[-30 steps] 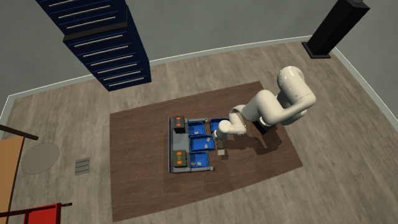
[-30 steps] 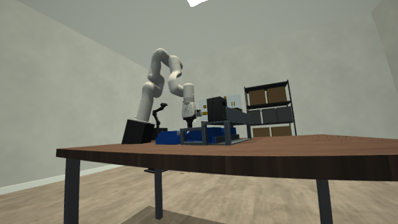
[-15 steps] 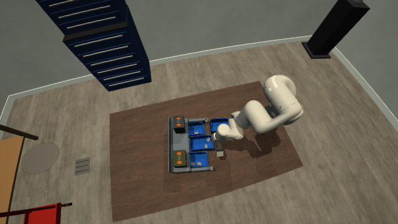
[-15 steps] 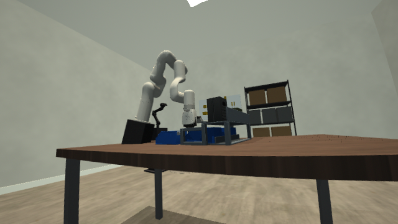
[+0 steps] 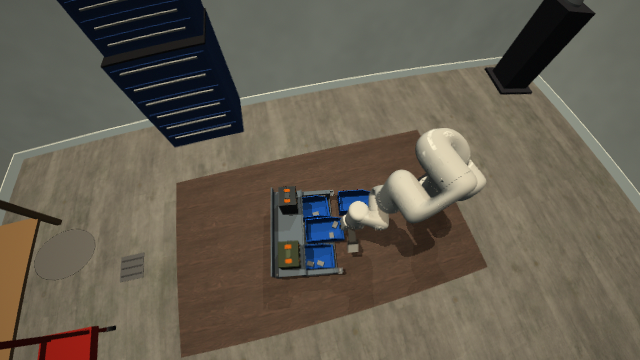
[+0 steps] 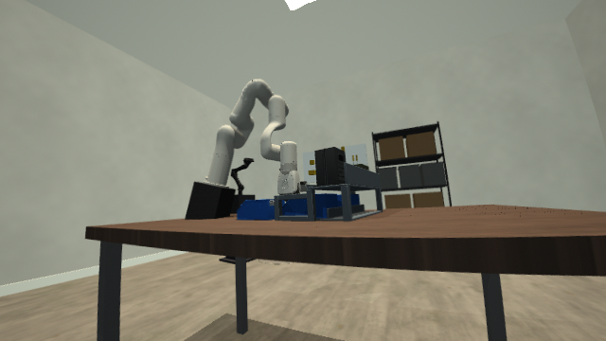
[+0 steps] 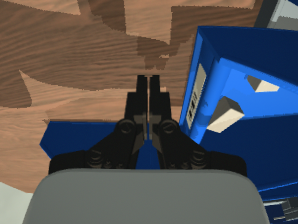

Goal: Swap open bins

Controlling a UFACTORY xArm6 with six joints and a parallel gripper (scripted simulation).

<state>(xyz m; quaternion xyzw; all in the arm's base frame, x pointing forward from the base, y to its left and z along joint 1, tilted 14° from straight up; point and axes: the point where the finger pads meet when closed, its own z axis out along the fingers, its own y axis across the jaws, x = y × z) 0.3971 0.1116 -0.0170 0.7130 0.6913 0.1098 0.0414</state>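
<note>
A grey shelf [image 5: 285, 230] [image 6: 347, 201] stands on the brown table [image 5: 225, 300] [image 6: 331, 237] with three blue open bins in a row. The middle bin [image 5: 322, 231] [image 7: 229, 96] holds small pale parts, and its front end reaches a little past the shelf's front. The far bin [image 5: 315, 204] and the near bin [image 5: 320, 256] also hold parts. A fourth blue bin [image 5: 350, 199] [image 7: 67, 143] [image 6: 253, 209] stands on the table in front of the shelf, partly under my wrist, and looks empty. My gripper [image 5: 353, 246] [image 7: 148, 89] [image 6: 287, 189] is shut on nothing, low over bare table just off the middle bin's front.
Two dark boxes [image 5: 287, 197] [image 5: 289, 255] sit on the shelf's top board over the bins' rear ends. The arm's base stands at the table's right. A blue drawer cabinet [image 5: 165, 75] and a rack of boxes [image 6: 409, 166] stand away from the table.
</note>
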